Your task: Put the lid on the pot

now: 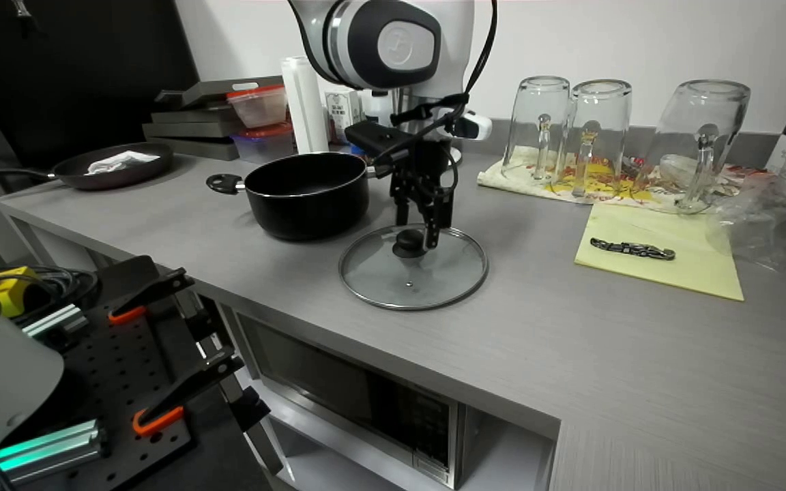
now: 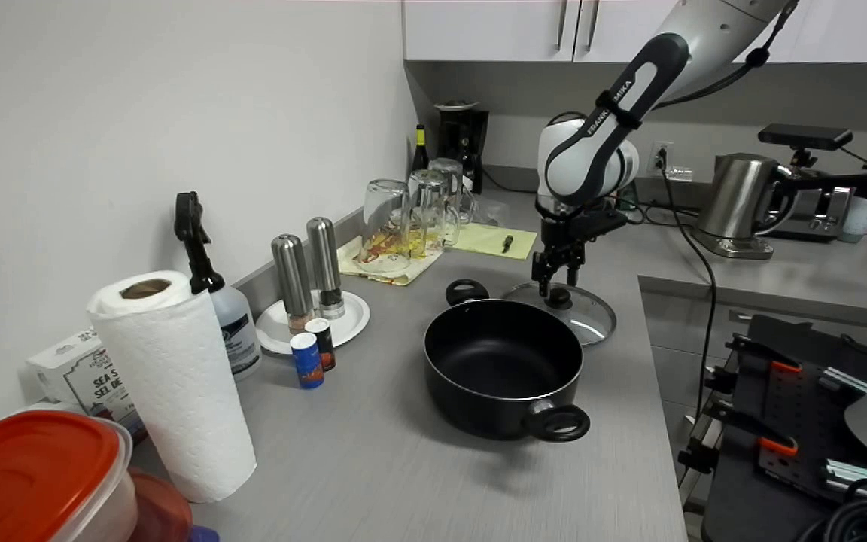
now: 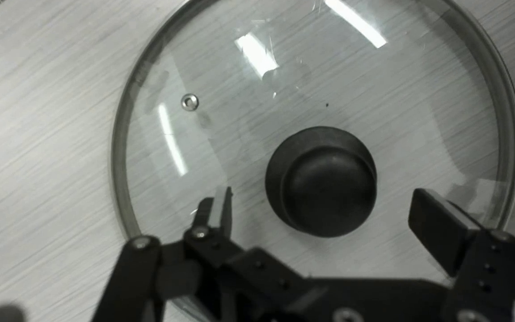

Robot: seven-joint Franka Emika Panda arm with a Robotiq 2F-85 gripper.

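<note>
Counter [image 1: 570, 341]: grey
Pot [image 1: 308, 217]: uncovered, mid-frame
Lid [image 1: 413, 274]: we see it beside, mid-frame
Gripper [image 3: 322, 197]: fingers [image 3: 438, 235] wide apart, holding nothing

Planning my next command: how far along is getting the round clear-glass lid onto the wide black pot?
Done: the black gripper is at the lid, its open jaws either side of the round black knob in the wrist view. In hand: the grasp, it seems; the knob isn't gripped yet. Left: close, lift and place; the lid lies on the grey counter and the pot stands uncovered.
</note>
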